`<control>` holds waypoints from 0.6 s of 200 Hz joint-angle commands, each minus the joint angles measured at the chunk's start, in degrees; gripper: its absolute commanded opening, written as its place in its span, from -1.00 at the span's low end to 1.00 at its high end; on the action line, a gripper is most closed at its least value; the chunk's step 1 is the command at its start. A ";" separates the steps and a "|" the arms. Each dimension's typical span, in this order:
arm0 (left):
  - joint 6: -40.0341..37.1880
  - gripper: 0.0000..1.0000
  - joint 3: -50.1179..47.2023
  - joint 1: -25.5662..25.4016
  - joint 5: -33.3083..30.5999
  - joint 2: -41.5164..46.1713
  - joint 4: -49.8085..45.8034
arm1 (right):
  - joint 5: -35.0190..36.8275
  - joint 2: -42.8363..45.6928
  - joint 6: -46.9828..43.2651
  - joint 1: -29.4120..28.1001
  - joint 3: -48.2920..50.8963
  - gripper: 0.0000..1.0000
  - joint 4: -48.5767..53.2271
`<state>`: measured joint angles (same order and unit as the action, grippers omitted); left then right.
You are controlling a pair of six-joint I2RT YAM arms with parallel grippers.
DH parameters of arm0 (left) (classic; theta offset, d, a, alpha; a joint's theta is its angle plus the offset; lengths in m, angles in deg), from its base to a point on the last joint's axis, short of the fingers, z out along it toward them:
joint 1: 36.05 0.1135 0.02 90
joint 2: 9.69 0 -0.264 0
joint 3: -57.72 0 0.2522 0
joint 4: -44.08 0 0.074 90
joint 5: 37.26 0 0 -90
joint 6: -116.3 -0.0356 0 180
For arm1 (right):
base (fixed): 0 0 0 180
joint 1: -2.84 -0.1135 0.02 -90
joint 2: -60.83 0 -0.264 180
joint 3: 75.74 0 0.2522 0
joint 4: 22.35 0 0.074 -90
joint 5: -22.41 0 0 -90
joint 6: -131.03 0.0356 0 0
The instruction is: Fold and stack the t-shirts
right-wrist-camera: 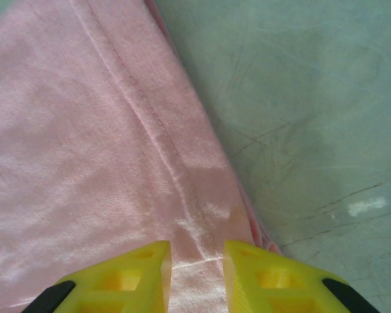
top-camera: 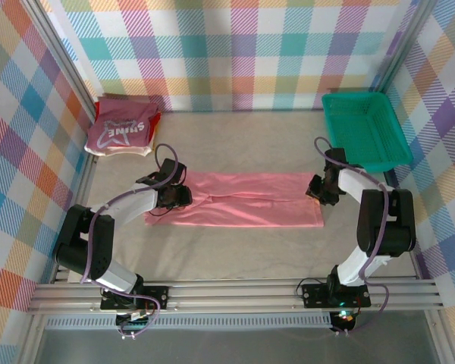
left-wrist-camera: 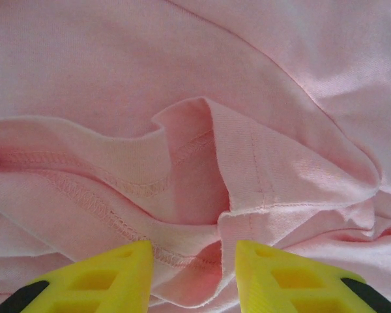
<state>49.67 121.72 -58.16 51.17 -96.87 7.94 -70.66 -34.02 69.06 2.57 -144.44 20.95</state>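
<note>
Salmon-pink t-shirt (top-camera: 243,199), smooth knit, stitched hems rumpled: left claw (left-wrist-camera: 192,274) part open over a fold, right claw (right-wrist-camera: 197,274) slightly apart

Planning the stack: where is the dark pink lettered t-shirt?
Top view: the dark pink t-shirt lies folded in the far-left corner, beyond the left claw.
</note>
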 commanded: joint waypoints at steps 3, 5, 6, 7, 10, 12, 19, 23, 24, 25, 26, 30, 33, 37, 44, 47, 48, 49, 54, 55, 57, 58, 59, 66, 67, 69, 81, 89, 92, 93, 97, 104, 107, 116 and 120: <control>0.33 -0.23 -0.21 -0.57 -0.45 -0.15 -0.37 | -0.86 -1.25 0.26 0.18 0.93 -0.45 -0.92; 0.30 -0.23 -0.27 -0.57 -0.39 -0.11 -0.39 | -0.97 -1.36 0.27 0.18 0.96 -0.45 -1.01; 0.33 -0.23 -0.29 -0.57 -0.38 -0.10 -0.35 | -1.06 -1.42 0.27 0.23 0.97 -0.45 -1.03; 0.30 -0.23 -0.30 -0.57 -0.38 -0.10 -0.37 | -1.10 -1.45 0.27 0.21 0.93 -0.45 -1.09; 0.35 -0.23 -0.31 -0.57 -0.44 -0.03 -0.30 | -1.33 -1.60 0.20 0.16 0.87 -0.45 -1.19; 0.35 -0.23 -0.36 -0.57 -0.39 -0.02 -0.30 | -1.43 -1.68 0.19 0.11 0.81 -0.45 -1.23; 0.35 -0.23 -0.38 -0.57 -0.48 0.07 -0.37 | -1.93 -2.12 0.18 0.17 0.63 -0.45 -1.39; 0.35 -0.23 -0.40 -0.57 -0.47 0.08 -0.46 | -2.25 -2.33 0.18 0.16 0.54 -0.45 -1.43; 0.35 -0.23 -0.40 -0.57 -0.46 0.12 -0.43 | -2.40 -2.39 0.14 0.13 0.54 -0.45 -1.47; 0.35 -0.23 -0.40 -0.57 -0.50 0.14 -0.41 | -2.52 -2.42 0.16 0.11 0.49 -0.45 -1.53; 0.35 -0.23 -0.45 -0.57 -0.53 0.15 -0.40 | -2.58 -2.48 0.17 0.15 0.47 -0.45 -1.56; 0.35 -0.23 -0.49 -0.57 -0.57 0.16 -0.48 | -2.91 -2.58 0.25 0.07 0.45 -0.45 -1.68; 0.34 -0.23 -0.54 -0.57 -0.55 0.16 -0.55 | -3.09 -2.68 0.34 0.03 0.45 -0.46 -1.86; 0.29 -0.23 -0.54 -0.57 -0.63 0.21 -0.49 | -3.25 -2.78 0.42 0.07 0.49 -0.46 -2.09; 0.41 -0.23 -0.66 -0.57 -0.66 0.30 -0.40 | -3.34 -2.86 0.69 -0.02 0.62 -0.47 -2.36; 0.42 -0.23 -0.74 -0.57 -0.64 0.26 -0.33 | -3.34 -2.84 0.78 -0.06 0.62 -0.48 -2.38; 0.43 -0.23 -0.71 -0.57 -0.64 0.26 -0.32 | -3.34 -2.86 0.75 -0.07 0.62 -0.48 -2.38; 0.48 -0.23 -0.73 -0.57 -0.59 0.25 -0.35 | -3.34 -2.92 0.77 -0.03 0.62 -0.48 -2.38; 0.56 -0.23 -0.81 -0.57 -0.54 0.25 -0.38 | -3.39 -2.90 0.88 -0.14 0.62 -0.50 -2.43; 0.59 -0.23 -0.83 -0.57 -0.54 0.25 -0.34 | -3.41 -2.89 0.93 -0.15 0.62 -0.51 -2.45; 0.61 -0.23 -0.80 -0.57 -0.55 0.25 -0.36 | -3.43 -2.95 0.96 -0.14 0.69 -0.51 -2.51; 0.61 -0.23 -0.78 -0.57 -0.50 0.25 -0.38 | -3.47 -2.96 0.97 -0.11 0.70 -0.52 -2.58; 0.62 -0.23 -0.81 -0.57 -0.52 0.25 -0.38 | -3.50 -3.01 0.97 -0.14 0.70 -0.52 -2.61; 0.61 -0.23 -0.83 -0.57 -0.40 0.25 -0.38 | -3.68 -3.03 1.13 -0.16 0.71 -0.56 -2.63; 0.61 -0.23 -0.79 -0.57 -0.39 0.25 -0.30 | -3.73 -3.00 1.09 -0.12 0.71 -0.57 -2.64; 0.62 -0.23 -0.83 -0.57 -0.31 0.30 -0.30 | -3.82 -2.98 1.09 -0.11 0.77 -0.58 -2.69; 0.61 -0.23 -0.82 -0.57 -0.45 0.21 -0.44 | -3.97 -2.82 1.28 -0.15 0.96 -0.67 -2.92; 0.54 -0.23 -0.82 -0.57 -0.39 0.18 -0.39 | -3.79 -2.78 1.26 -0.16 1.05 -0.69 -3.12; 0.50 -0.23 -0.70 -0.57 -0.45 0.17 -0.46 | -3.74 -2.68 1.36 -0.15 1.06 -0.70 -3.09; 0.51 -0.23 -0.73 -0.57 -0.45 0.17 -0.43 | -3.72 -2.69 1.39 -0.16 1.06 -0.70 -3.04; 0.45 -0.23 -0.68 -0.52 -0.40 0.16 -0.49 | -3.63 -2.64 1.39 -0.12 1.06 -0.73 -3.06; 0.44 -0.23 -0.51 -0.56 -0.45 0.08 -0.63 | -3.70 -2.37 1.41 -0.16 0.98 -0.80 -3.02; 0.40 -0.23 -0.49 -0.54 -0.45 0.08 -0.65 | -3.70 -2.36 1.37 -0.12 0.90 -0.81 -2.89; 0.40 -0.23 -0.42 -0.57 -0.39 0.16 -0.68 | -3.57 -2.12 1.20 -0.15 0.40 -0.79 -2.05; 0.44 -0.23 -0.48 -0.57 -0.44 0.16 -0.72 | -3.38 -1.93 1.09 -0.15 0.09 -0.76 -1.61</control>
<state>49.67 121.50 -58.16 51.17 -96.87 7.94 -73.26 -36.14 70.15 2.54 -144.20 18.42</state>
